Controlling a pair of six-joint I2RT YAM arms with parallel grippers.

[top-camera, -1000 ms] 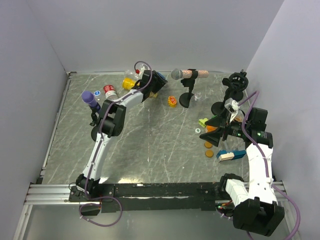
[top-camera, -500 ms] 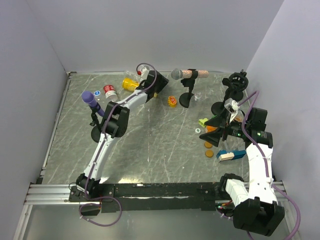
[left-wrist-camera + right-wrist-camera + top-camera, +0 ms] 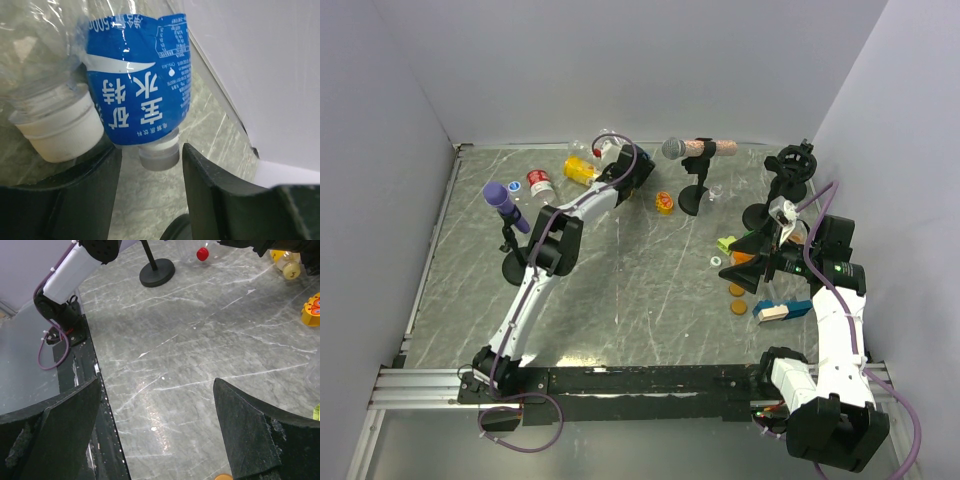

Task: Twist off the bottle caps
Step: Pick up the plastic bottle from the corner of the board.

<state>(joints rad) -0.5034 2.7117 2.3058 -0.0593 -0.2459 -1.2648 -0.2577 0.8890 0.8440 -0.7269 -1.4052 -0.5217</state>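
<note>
A grey marbled surface (image 3: 620, 290) lay boxed in by pale walls (image 3: 410, 80). Nearest, by the right edge, the right claw (image 3: 160, 430) hung with its jaws spread wide and nothing between them. A loose orange-brown cap (image 3: 737, 290) lay on the surface near it. Far back, the left claw (image 3: 632, 175) was parted, its fingers (image 3: 215, 195) either side of the whitish cap (image 3: 158, 153) of a blue-labelled bottle (image 3: 140, 90), not clamped on it. Just beside that lay a clear bottle (image 3: 40, 45) with a white cap (image 3: 60, 132).
</note>
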